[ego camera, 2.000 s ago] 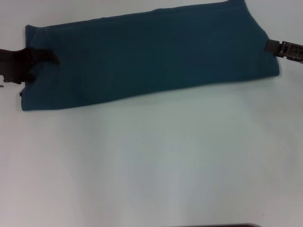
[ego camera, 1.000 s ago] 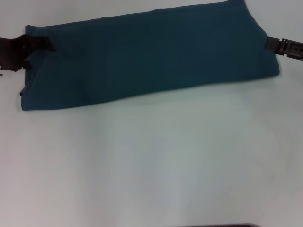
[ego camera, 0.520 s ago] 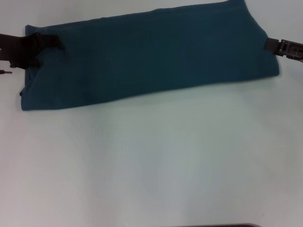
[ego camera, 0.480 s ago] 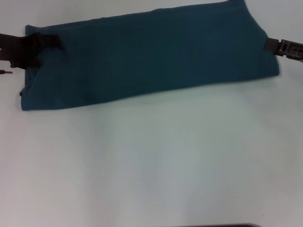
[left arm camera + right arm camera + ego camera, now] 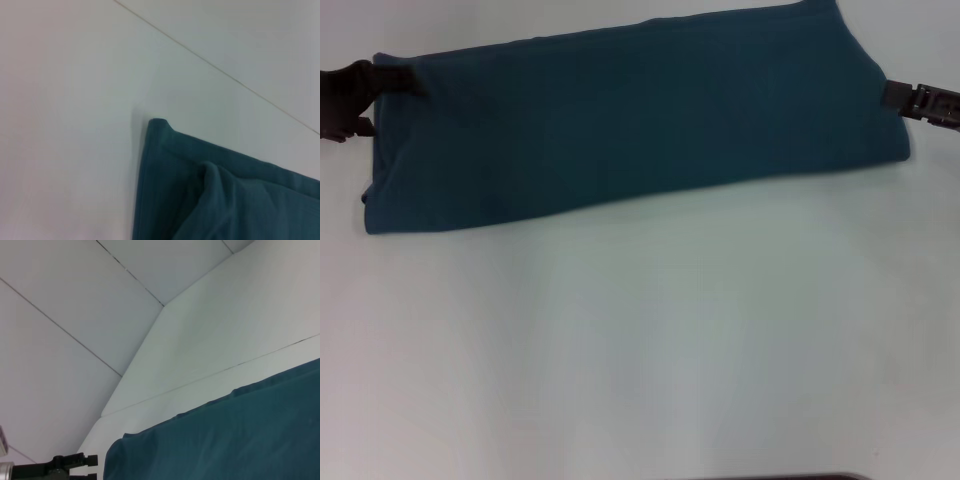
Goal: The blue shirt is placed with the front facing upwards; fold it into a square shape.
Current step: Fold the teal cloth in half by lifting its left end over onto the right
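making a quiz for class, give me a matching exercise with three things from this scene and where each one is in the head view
Things:
1. blue shirt
2. left gripper
3. right gripper

Places:
A. at the shirt's right end
B. folded into a long band across the far part of the table
C. at the shirt's far left corner

Pairs: 1-B, 2-C, 3-A

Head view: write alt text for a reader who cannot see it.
The blue shirt, folded into a long band, lies across the far side of a white table. The left gripper sits at its left end, the right gripper at its right end.
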